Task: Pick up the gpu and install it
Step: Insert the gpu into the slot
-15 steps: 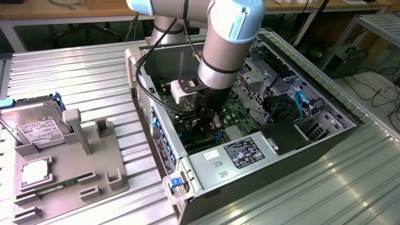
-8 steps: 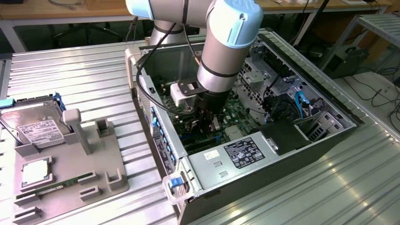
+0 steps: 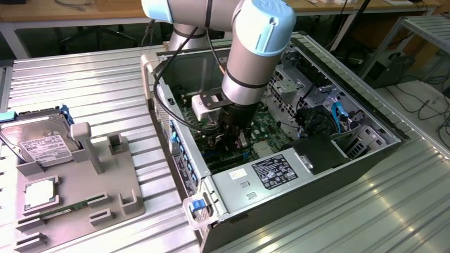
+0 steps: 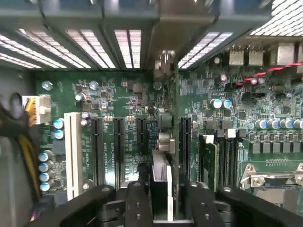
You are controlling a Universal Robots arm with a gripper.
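Observation:
My gripper (image 3: 232,138) is lowered into the open computer case (image 3: 365,113), just over the green motherboard (image 4: 118,99). In the wrist view the gripper (image 4: 164,205) is shut on the gpu (image 4: 161,172), with black fingers (image 4: 137,201) on either side of it. The gpu is seen edge-on as a thin dark card with a pale strip. It stands upright in line with the black expansion slots (image 4: 118,146), between a short slot and a long one. Its metal bracket end (image 4: 164,61) reaches the slotted rear wall of the case. I cannot tell whether the card's edge is seated.
A grey fixture (image 3: 84,203) at the exterior view's left holds a silver hard drive (image 3: 39,141), a small silver square part (image 3: 41,191) and a green memory stick (image 3: 67,210). The power supply (image 3: 271,171), blue cables (image 3: 338,118) and drive cages crowd the case.

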